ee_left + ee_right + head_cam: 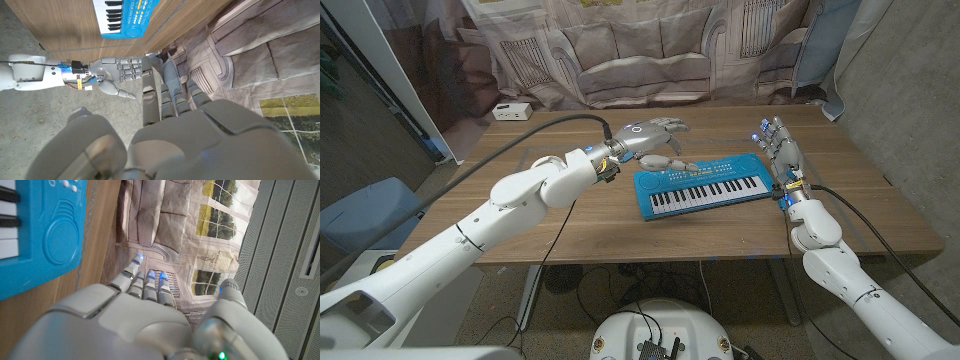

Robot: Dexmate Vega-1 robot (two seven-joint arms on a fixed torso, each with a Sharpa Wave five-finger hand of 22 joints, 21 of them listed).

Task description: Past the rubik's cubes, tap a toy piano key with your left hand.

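Where the head view looks down on the wooden table (pixel 620 225), the blue toy piano (pixel 703 186) lies a little right of centre, slightly askew, keys toward the near edge. Left hand (pixel 655 140) sits just up and left of the piano's upper left corner, fingers extended and apart, holding nothing; it is clear of the table. Right hand (pixel 778 148) stands at the piano's right end, just beside it, fingers straight, pointing to the far edge, empty. Bare wood runs wide on the left half of the table and along the near edge below the keys; a narrower strip lies between piano and far edge. White box (pixel 511 111) sits at the far left corner. Printed backdrop (pixel 650 45) hangs behind the far edge.

Left wrist view: back of the left hand (pixel 170 130) takes the lower frame, fingers reaching up, loosely spread, nothing in them. Piano end (pixel 122 17) shows at top centre on the wood. Right hand (pixel 117 70) appears mid-left, fingers extended, off the table edge against grey wall.

Right wrist view: right hand (pixel 145 315) in the lower frame, fingers straight with lit blue tips, empty. Piano's speaker end (pixel 40 235) at upper left, a band of bare wood between it and the fingers
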